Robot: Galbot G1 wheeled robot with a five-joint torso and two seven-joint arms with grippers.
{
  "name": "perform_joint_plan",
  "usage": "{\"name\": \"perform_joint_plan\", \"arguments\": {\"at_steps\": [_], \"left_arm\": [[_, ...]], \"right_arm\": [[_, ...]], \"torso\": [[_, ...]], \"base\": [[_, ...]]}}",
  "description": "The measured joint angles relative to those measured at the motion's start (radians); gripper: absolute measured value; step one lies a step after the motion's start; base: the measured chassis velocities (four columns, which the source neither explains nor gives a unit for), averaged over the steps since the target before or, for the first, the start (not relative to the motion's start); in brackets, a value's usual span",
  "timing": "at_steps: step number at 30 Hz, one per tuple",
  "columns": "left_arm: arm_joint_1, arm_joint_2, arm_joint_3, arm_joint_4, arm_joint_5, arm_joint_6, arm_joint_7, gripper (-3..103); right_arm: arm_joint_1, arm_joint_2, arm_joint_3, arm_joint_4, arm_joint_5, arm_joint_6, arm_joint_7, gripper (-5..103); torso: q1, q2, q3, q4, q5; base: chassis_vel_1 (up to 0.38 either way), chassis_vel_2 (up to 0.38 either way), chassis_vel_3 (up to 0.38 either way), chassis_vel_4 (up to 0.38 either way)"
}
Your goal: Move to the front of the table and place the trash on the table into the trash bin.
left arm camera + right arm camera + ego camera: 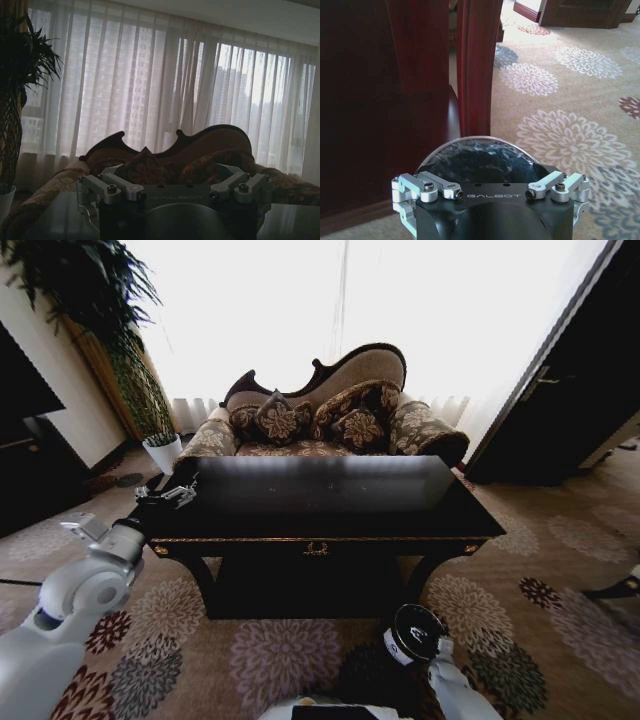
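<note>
Two arms are in play. The left gripper (172,496) is stretched out over the left end of the table (330,525), low above the glossy black top and close to its near edge. From its wrist camera I see the gripper body just above the table surface, facing the patterned sofa (330,415) and the sheer curtains (165,85) behind it. Its fingers are spread wide, and nothing sits between them.

The right gripper (490,205) hangs low in front of the table, directly over the mouth of the trash bin (470,141). The bin's thin pale rim and its crinkled black liner (480,162) lie right beneath it. The bin stands on the flowered carpet (570,130), just beside a dark red-brown wooden leg (475,70). Here too the fingers are spread wide.

A strong band of window glare lies along the far half of the tabletop — I cannot pick out the trash there. A potted plant (100,310) stands off the table's left end.
</note>
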Motion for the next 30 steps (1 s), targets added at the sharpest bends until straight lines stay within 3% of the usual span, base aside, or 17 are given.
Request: {"name": "perform_joint_plan", "arguments": {"at_steps": [10,15,20,30], "left_arm": [[0.0,0.0,0.0,0.0,0.0,0.0,0.0,100],[0.0,0.0,0.0,0.0,0.0,0.0,0.0,100],[0.0,0.0,0.0,0.0,0.0,0.0,0.0,100],[0.0,0.0,0.0,0.0,0.0,0.0,0.0,100]], "right_arm": [[-0.262,-0.031,0.031,0.289,0.091,0.096,-0.016,100],[-0.401,-0.034,0.066,0.508,0.143,0.097,-0.022,100],[-0.59,0.002,0.137,0.758,0.154,0.093,-0.014,100],[-0.809,0.068,0.201,1.117,0.158,0.114,0.018,100]], "torso": [[0.0,0.0,0.0,-0.0003,-0.0003],[0.0,0.0,0.0,0.0003,0.0001],[0.0,0.0,0.0,-0.0002,-0.0002],[0.0,0.0,0.0,-0.0001,-0.0001]], "base": [[0.0,0.0,0.0,0.0],[0.0,0.0,0.0,0.0],[0.0,0.0,0.0,0.0],[0.0,0.0,0.0,0.0]]}}
